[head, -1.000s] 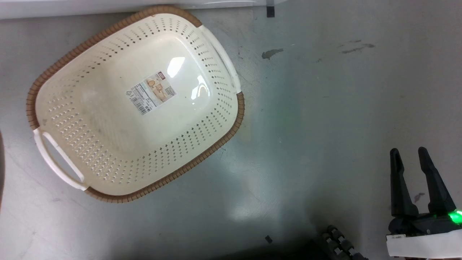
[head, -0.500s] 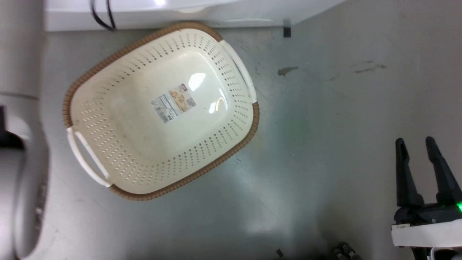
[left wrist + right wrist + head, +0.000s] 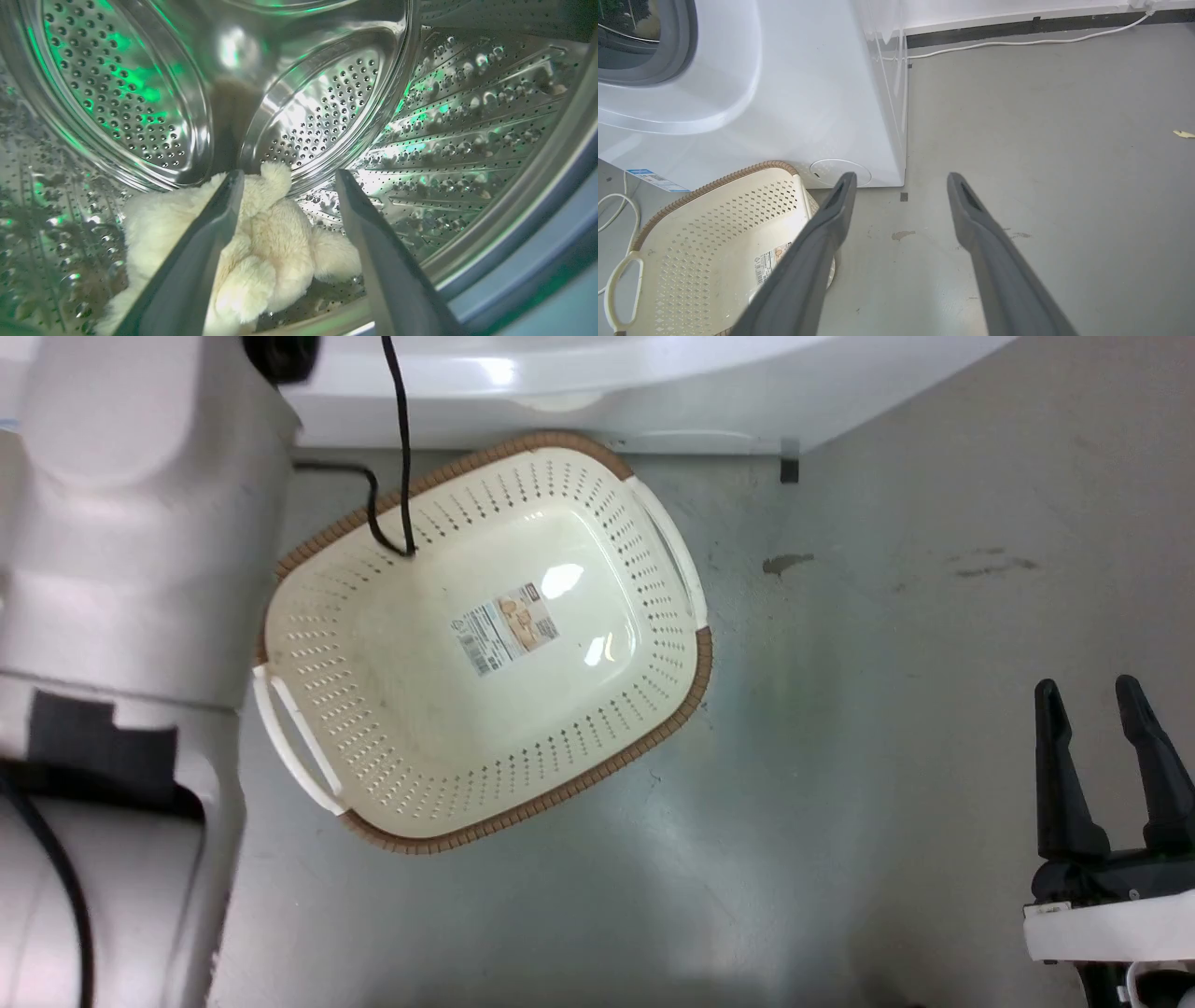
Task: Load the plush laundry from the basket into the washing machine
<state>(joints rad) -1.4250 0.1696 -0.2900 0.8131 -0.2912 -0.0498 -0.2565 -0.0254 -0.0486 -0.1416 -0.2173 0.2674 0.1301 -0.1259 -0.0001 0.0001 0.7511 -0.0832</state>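
Your left gripper [image 3: 288, 173] is reaching into the shiny drum [image 3: 467, 116] of the washing machine [image 3: 794, 93]. Its two fingers are standing wide apart, gripping nothing. The teddy bear [image 3: 266, 247] is lying on the bottom of the drum, close to the front edge, just behind those fingers.

Here is what could be going wrong. If you are pulling the arm out fast, a finger could be catching the fluffy fur and dragging the bear back out. The bear is sitting so near the opening that a paw could be hanging over the edge and getting pinched when the machine is being shut. The black cable [image 3: 403, 439] is dangling over the basket [image 3: 373, 709], so it could be hooking the rim and tugging it.

Your right gripper [image 3: 1088, 684] is waiting over the floor [image 3: 840, 756], jaws apart, holding nothing.

Compared with a second ago, the head camera is looking somewhere new. The pale arm [image 3: 121, 523] is now showing big on the left side, and more of the machine is showing on top. The basket is empty in both.
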